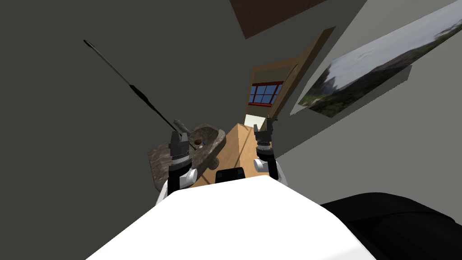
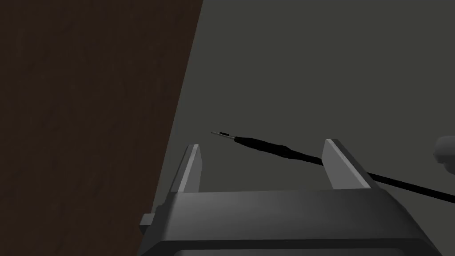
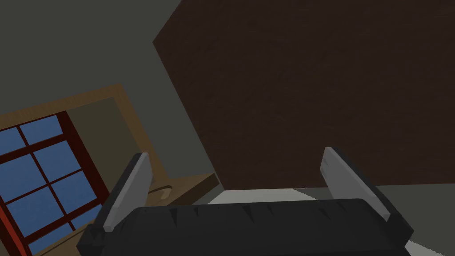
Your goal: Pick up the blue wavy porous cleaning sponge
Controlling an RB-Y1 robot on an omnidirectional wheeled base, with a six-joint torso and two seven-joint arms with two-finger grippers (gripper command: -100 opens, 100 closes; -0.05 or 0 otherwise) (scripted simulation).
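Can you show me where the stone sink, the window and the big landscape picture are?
Sink (image 1: pixel 218 141): head view, on its mottled right rim.
Window (image 1: pixel 266 94): head view, middle of its blue panes.
Picture (image 1: pixel 370 63): head view, middle of the landscape.

Left of centre in the head view, my left gripper (image 1: pixel 179 134) hides part of a stone sink (image 1: pixel 214 137). In its bowl, a blue speck (image 1: pixel 204 144) and a brown speck (image 1: pixel 197 142) are too small to name.

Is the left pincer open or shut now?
Open. The left pincer has its two fingers standing far apart, with nothing held between them.
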